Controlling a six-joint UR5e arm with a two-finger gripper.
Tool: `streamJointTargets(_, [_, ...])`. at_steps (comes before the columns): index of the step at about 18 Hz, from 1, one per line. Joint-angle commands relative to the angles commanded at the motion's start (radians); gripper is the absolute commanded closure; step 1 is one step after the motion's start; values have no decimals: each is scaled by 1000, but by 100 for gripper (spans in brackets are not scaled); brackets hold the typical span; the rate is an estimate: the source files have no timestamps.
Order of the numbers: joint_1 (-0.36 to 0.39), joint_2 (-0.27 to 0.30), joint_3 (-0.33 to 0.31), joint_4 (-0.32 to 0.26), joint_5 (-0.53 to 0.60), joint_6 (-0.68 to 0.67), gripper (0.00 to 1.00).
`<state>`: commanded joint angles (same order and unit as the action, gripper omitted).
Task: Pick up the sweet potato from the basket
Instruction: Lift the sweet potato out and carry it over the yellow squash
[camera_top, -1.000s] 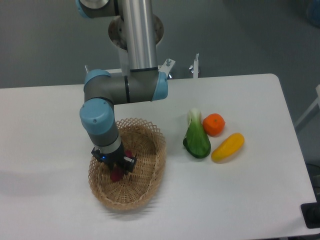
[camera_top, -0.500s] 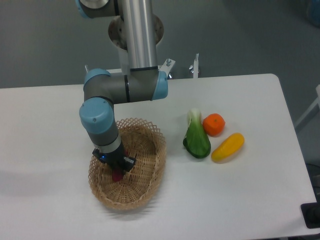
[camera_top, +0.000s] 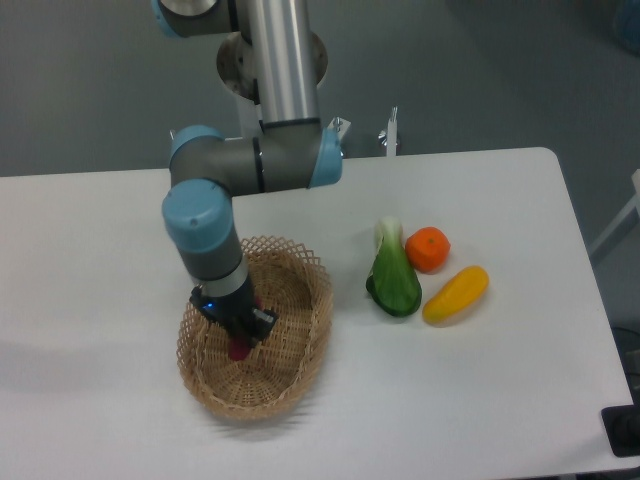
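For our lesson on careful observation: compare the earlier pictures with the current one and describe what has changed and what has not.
The arm shifted slightly right and up, carrying the end effector with it. It remains over the sweet potato inside the basket; whether it grips cannot be told. The basket, bok choy, orange and yellow squash stayed put.

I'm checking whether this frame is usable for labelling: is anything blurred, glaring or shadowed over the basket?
Fixed camera: soft overall, no strong glare on the table. The pincer hides most of the sweet potato inside the basket, so only a sliver of it shows. Faint shadow left of the basket.
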<state>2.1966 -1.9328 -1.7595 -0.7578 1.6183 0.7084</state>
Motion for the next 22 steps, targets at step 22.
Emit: streamJointTargets(22, [469, 75, 350, -413, -153, 582, 67])
